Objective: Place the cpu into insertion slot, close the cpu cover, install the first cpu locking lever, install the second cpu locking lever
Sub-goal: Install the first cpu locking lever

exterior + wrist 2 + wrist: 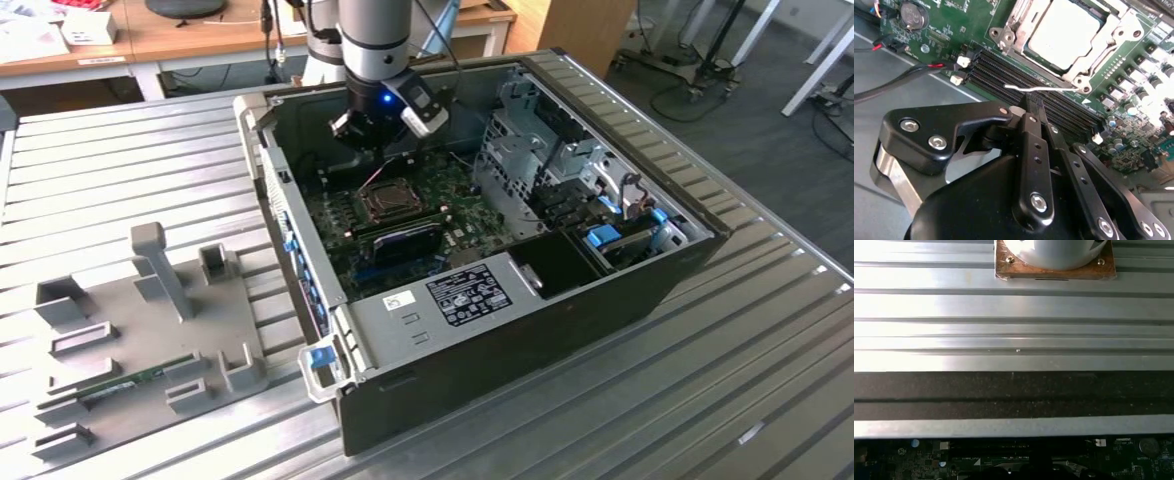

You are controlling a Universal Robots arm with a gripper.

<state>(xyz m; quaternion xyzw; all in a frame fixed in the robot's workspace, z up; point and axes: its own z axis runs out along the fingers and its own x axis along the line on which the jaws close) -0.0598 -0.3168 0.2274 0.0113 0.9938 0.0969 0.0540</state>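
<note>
Two fingers (1030, 150): black and pressed together, we judge; no gap shows at their tips.
Gripper (1033, 102): low inside the open computer case (534, 340). Its tip is right at a thin silver locking lever (1054, 89); we cannot tell whether it pinches the wire or only touches it.
Locking lever: runs along the near edge of the socket, over the long black memory slots (1004, 67). It looks unlatched to us.
Cpu cover (1015, 27): lying flat, we judge, with its silver frame around the chip and the window showing the chip's top.
Cpu (1066, 30): seated in the insertion slot (363, 200) on the green motherboard (949, 20), silver-grey top facing up.
Done so far: we count the chip as placed and the cover as closed.
Left to do: the lever at the fingertips is not locked down, as far as we can see. We cannot make out a second lever.
Farther out: in the exterior view the case lies on its side on the slatted metal table (747, 400). A grey fixture (147, 330) sits right beside it, on the exterior view's left.
</note>
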